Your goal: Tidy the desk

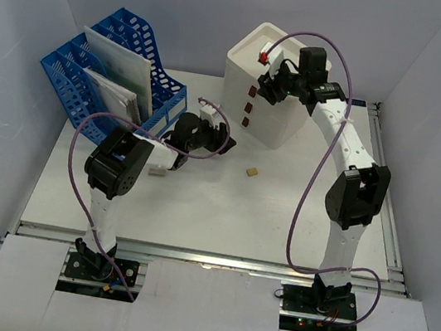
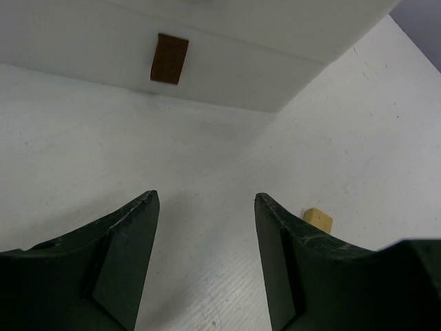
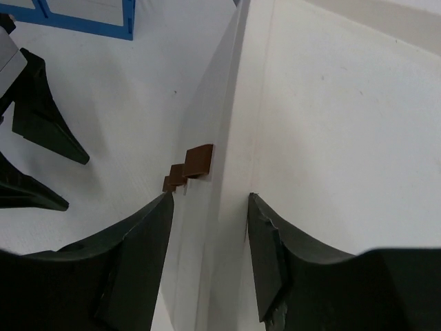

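The right gripper (image 3: 210,196), jaws apart above the top handle (image 3: 200,160) of the drawer box (image 1: 281,125), may close off-centre, slip, and shove the box across the desk (image 1: 197,204).

The right hand (image 3: 210,200) is hanging with its fingers apart above the top front edge of a white box (image 3: 331,124), whose three brown handles (image 3: 198,160) are sticking out below. The left hand (image 3: 76,183) is showing over the tabletop (image 3: 124,89), near a blue rack (image 3: 83,21).
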